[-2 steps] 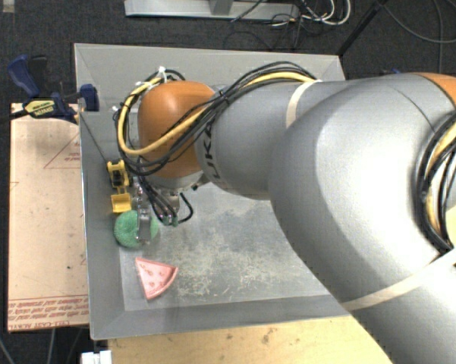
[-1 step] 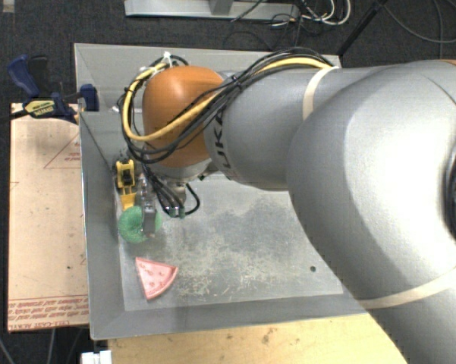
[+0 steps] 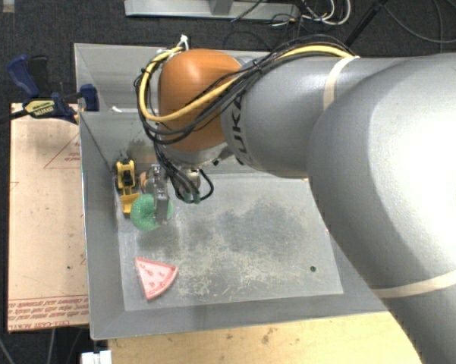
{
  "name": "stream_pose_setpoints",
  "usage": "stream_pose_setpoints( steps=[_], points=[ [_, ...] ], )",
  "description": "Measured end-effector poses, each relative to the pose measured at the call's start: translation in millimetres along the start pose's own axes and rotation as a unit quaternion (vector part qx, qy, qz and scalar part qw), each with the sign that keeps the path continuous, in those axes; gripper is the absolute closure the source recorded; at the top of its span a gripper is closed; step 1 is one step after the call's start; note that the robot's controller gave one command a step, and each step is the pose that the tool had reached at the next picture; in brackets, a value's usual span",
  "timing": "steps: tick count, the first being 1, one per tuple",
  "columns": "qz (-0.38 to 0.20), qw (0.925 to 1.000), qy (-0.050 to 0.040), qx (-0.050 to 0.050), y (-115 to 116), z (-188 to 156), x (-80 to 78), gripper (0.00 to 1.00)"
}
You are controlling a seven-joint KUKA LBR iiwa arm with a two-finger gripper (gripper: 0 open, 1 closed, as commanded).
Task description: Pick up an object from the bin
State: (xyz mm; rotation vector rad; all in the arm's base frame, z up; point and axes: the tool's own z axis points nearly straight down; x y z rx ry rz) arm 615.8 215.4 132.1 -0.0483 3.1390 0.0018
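bulky silver-grey arm [image 3: 379, 165]; glossy orange wrist cover [image 3: 193, 97]; yellow and black cables [image 3: 146, 101] looped over it

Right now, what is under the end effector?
A green round thing lies under the end effector, beside a yellow toy vehicle. Its right edge is covered, so contact cannot be judged.

Right side of bin [image 3: 288, 241] behind arm [image 3: 364, 127]

The bin [image 3: 273, 233] holds one yellow toy vehicle [image 3: 125, 178], one green ball [image 3: 144, 214] and one pink pizza slice [image 3: 155, 277].
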Motion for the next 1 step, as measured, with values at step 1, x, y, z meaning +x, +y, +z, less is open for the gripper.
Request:
stream_pose_setpoints(
  steps=[1],
  points=[
    [0.000,1.0000,0.0000,0.000,0.0,0.0,0.0,1.00]
  ],
)
